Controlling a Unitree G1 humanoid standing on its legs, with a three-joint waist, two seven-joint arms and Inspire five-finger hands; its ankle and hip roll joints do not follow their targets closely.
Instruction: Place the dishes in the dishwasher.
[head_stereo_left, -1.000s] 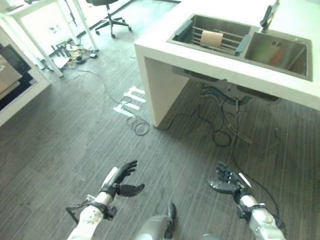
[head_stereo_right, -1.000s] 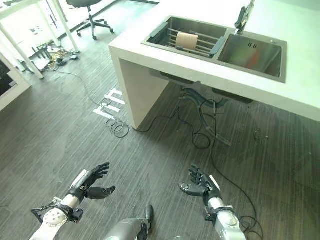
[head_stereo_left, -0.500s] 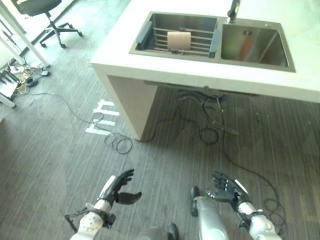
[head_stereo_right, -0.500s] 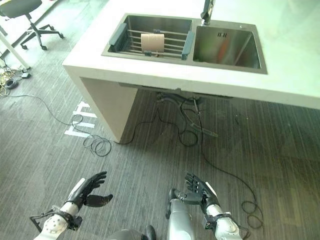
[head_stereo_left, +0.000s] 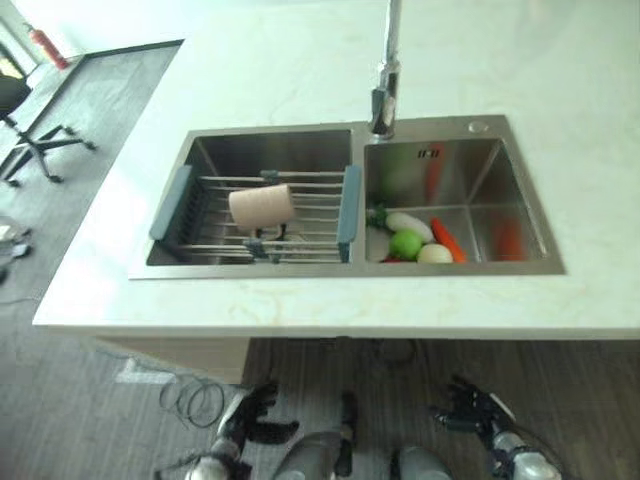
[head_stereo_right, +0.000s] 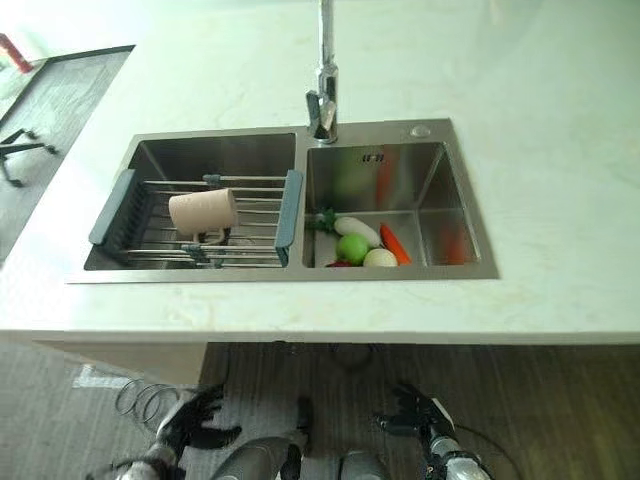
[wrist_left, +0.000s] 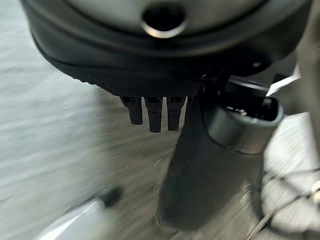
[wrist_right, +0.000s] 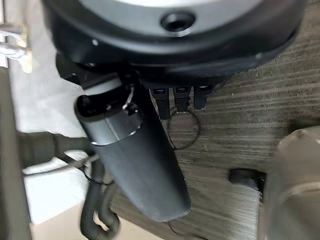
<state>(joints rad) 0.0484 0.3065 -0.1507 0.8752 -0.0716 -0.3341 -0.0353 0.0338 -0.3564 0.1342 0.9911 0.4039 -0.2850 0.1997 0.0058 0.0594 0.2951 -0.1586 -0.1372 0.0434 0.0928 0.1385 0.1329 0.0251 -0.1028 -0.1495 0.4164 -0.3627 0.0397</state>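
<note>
The robot has stepped up to the desk (head_stereo_left: 300, 305), so the double sink now sits squarely below its head instead of off to the upper right. Nearest, low above the floor, the left hand (head_stereo_left: 245, 422) and right hand (head_stereo_left: 470, 413) hang with fingers relaxed and loosely spread, holding nothing. Beyond the desk's front edge, a beige cup (head_stereo_left: 262, 206) lies on its side on the wire rack (head_stereo_left: 300, 245) across the left basin, its long axis running left to right. The right basin (head_stereo_left: 480, 180) holds vegetables (head_stereo_left: 412, 238). The faucet (head_stereo_left: 384, 95) rises behind.
</note>
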